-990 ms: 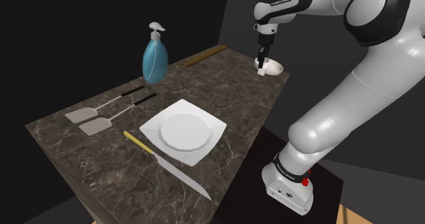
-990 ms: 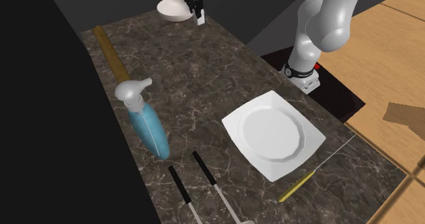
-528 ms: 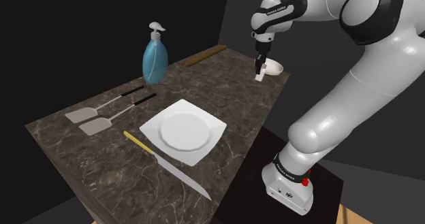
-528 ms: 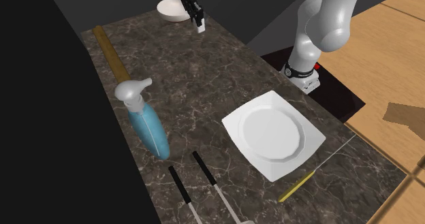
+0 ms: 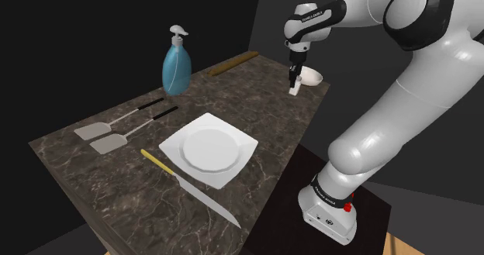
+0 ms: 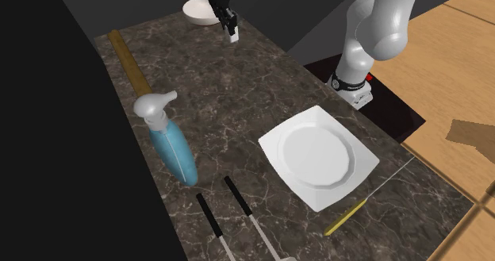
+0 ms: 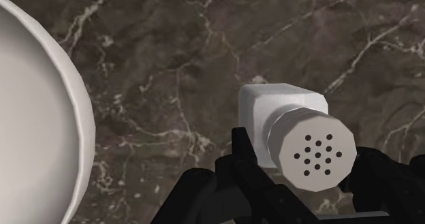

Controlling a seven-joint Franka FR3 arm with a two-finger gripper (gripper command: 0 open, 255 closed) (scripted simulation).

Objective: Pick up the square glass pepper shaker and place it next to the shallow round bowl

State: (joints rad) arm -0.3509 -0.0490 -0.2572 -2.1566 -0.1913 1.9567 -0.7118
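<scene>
In the shoulder view, the arm is reaching over the far corner of the dark marbled surface [image 5: 256, 110]. The gripper [image 5: 293, 81] is pointing down, its fingers clamping a white shaker [image 5: 294, 90] just beside the white bowl [image 5: 312, 77]. Whether the shaker is touching the surface is unclear. A blue bottle [image 5: 176, 63] is standing well apart, and a square plate [image 5: 208, 149] is lying nearer the stand.

In the second exterior view, the gripper [image 6: 229, 25] is holding the shaker [image 6: 232, 37] near the surface's edge, just right of the bowl [image 6: 198, 12].

In the wrist view, the fingers [image 7: 240, 151] are gripping the shaker's [image 7: 293, 131] square body, its holed round cap facing the camera. Bare surface is showing between it and the bowl [image 7: 41, 120].
</scene>
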